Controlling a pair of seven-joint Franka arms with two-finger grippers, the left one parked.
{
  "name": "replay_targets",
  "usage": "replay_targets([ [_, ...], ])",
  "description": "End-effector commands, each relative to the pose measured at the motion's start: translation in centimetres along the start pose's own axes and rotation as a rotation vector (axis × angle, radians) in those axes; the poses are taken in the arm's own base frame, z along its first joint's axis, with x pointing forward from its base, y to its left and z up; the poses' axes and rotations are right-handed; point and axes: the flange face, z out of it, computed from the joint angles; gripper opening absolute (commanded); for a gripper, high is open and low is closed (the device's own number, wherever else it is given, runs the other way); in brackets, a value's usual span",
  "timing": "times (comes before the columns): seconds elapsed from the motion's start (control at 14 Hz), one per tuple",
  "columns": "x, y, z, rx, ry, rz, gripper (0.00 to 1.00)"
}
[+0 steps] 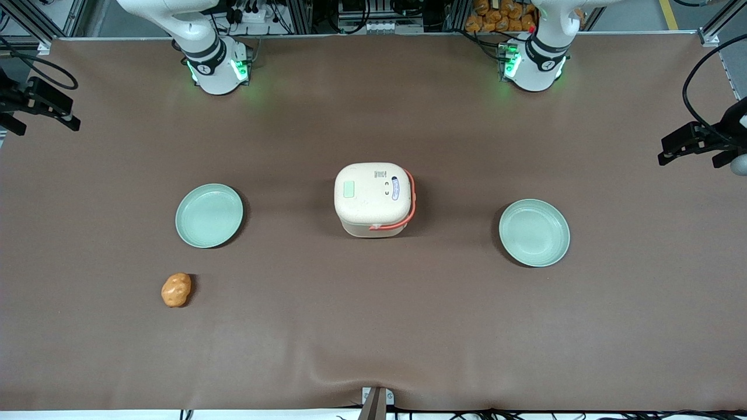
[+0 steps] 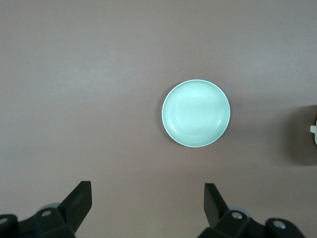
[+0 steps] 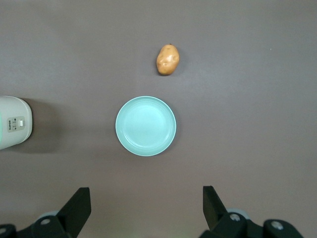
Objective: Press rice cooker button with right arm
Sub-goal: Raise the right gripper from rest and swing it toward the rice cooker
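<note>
We see the gripper (image 3: 143, 210) hanging open above a plate (image 3: 145, 126) toward the working arm's end, with the cooker (image 1: 373, 199) mid-table, lid shut, and a potato (image 1: 175, 289) nearer the camera.

A wide brown mat (image 1: 373, 326) covers the table under even light, puckered near six o'clock; aluminium framing (image 1: 70, 17) and tangled black cables (image 1: 373, 14) line twelve o'clock; grey floor (image 1: 683, 14) shows toward one o'clock.

The small printed label on the rice cooker (image 1: 374, 198) lid is too small to read.
</note>
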Motion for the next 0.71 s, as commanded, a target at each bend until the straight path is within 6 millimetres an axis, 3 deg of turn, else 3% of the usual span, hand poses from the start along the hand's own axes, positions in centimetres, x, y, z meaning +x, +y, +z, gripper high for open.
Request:
replay_targets([
  [0.0, -0.6, -0.2, -0.4, 0.01, 0.017, -0.013, 1.0],
  [0.43, -0.1, -1.6, -0.5, 0.028, 0.051, -0.029, 1.0],
  [0.64, 0.0, -5.8, -0.4, 0.021, 0.048, -0.102, 1.0],
])
